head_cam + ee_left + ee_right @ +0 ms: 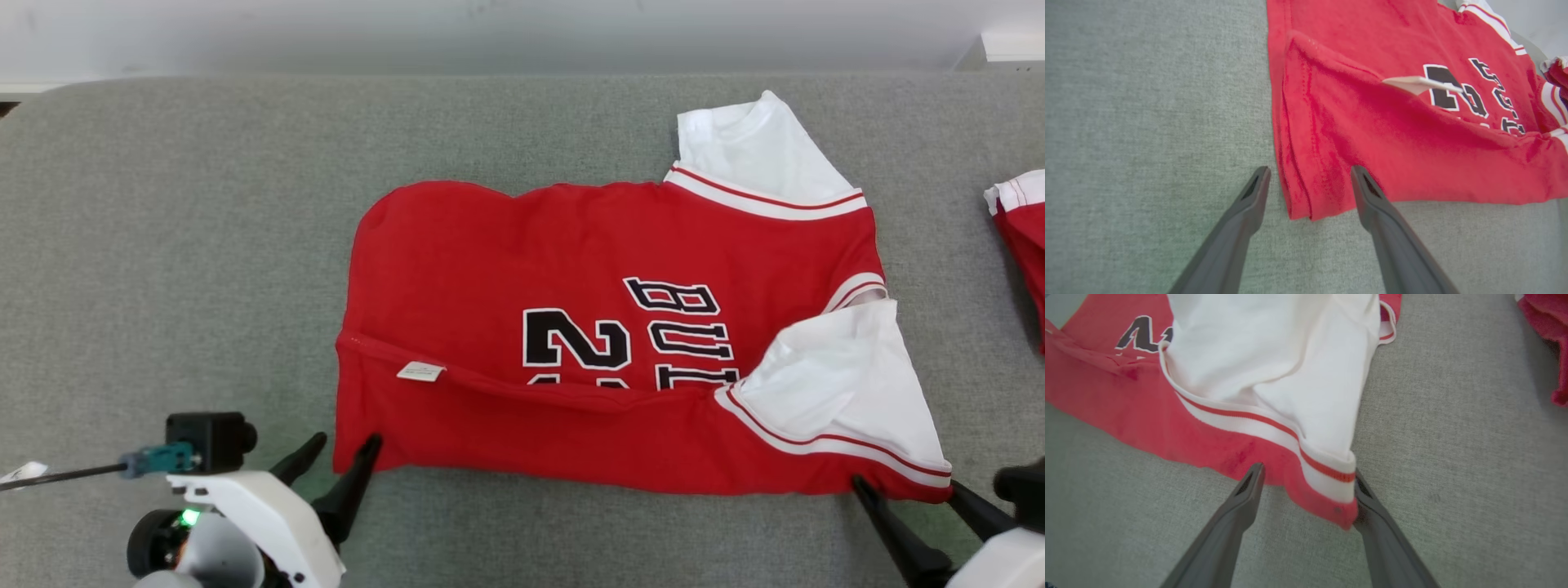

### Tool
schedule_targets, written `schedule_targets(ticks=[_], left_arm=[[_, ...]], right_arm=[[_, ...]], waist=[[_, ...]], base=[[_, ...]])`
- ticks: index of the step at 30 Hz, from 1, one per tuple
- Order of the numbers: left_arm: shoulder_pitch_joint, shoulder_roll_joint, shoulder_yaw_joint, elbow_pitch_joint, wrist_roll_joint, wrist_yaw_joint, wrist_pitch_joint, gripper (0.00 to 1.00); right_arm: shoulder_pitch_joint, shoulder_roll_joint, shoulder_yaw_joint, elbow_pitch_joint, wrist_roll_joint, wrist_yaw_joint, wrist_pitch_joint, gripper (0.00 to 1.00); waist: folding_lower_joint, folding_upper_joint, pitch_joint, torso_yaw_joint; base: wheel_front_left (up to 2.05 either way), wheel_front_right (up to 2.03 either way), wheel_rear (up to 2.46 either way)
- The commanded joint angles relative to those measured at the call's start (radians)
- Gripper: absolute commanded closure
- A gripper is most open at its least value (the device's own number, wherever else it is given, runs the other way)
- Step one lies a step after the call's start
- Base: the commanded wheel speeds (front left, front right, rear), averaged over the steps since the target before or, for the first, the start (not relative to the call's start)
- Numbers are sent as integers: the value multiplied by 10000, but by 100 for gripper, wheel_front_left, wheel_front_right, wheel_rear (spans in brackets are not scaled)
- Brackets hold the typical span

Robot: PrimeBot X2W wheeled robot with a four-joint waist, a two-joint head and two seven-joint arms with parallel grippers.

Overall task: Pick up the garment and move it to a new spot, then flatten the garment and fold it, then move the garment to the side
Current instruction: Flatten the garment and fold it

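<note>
Through the head view, you are seeing the red shirt [571, 327] lying half-folded right of the grey surface's [204, 245] middle. The left gripper [347, 445] and right gripper [906, 486] are standing wide at its near corners. Left wrist: the fingers [1241, 220] are straddling the hem corner. Right wrist: the fingers [1229, 522] are bracketing the striped sleeve corner.

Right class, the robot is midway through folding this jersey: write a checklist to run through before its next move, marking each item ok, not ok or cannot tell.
1. Left gripper open at the jersey corner: ok.
2. Right gripper open at the opposite near corner: ok.
3. Near flap folded over the lettering: ok.
4. White sleeve smooth: not ok, rumpled.
5. Second red garment apart from jersey: ok.
6. Layers under flap aligned: cannot tell.
</note>
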Motion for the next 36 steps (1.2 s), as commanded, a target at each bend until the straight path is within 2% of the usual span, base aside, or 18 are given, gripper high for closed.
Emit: schedule_targets(ticks=[1,8,13,14,16,18,19,20,21,22,23,24,26,29,36], left_arm=[[-150,-53,-28,104,155,-70,-75,0],[-528,-359,-477,636,168,-425,77,0],[-573,-476,-589,894,41,-523,43,0],[-560,-475,-600,928,28,-547,35,7],[-545,-475,-635,977,-18,-595,64,28],[-551,-484,-641,1025,-59,-584,103,54],[-549,-482,-664,1065,-70,-572,128,61],[-543,-490,-698,1108,-104,-602,175,67],[-532,-505,-761,1152,-133,-645,241,77],[-524,-520,-810,1200,-156,-685,289,89],[-528,-558,-849,1237,-216,-741,351,100],[-545,-605,-896,1272,-274,-816,398,100],[-597,-636,-913,1406,-376,-931,435,100],[-814,-373,-756,1441,-406,-1055,462,100],[-890,508,-353,659,-766,-1276,1056,100]], right_arm=[[-258,77,131,199,-72,-23,-121,0],[-1049,270,750,1102,-275,-22,-521,0],[-1063,21,892,1170,-78,-23,-566,0],[-1029,-36,888,1146,-61,-23,-560,0],[-939,-135,836,1088,13,-23,-524,0],[-833,-181,818,1058,142,-23,-375,0],[-798,-252,881,1001,234,-22,-304,1],[-810,-322,877,970,336,-22,-247,11],[-819,-394,879,951,423,-23,-212,40],[-825,-468,935,936,483,-22,-133,63],[-867,-524,983,908,571,-23,-93,76],[-940,-585,1047,879,725,-22,-35,100],[-1146,-894,1175,813,979,-23,92,100],[-1555,-1615,1279,778,1218,-25,273,100],[-2469,-4032,1454,48,2389,-26,1463,100]], waist=[[-1,0,26,-20],[-1,0,50,1],[-1,0,-46,-17],[-1,0,-63,-28],[-1,0,-81,-38],[-1,0,-74,-41],[-1,0,-53,-43],[-1,0,-30,-46],[-1,0,-8,-41],[-1,0,16,-31],[-1,0,43,-17],[-1,0,65,0],[-1,0,80,30],[-1,0,50,66],[-1,0,-294,269]], base=[[0,0,0],[0,0,0],[0,0,0],[0,0,0],[0,0,0],[0,0,0],[0,0,0],[0,0,0],[0,0,0],[0,0,0],[0,0,0],[0,0,0],[0,0,0],[0,0,0],[0,0,0]])
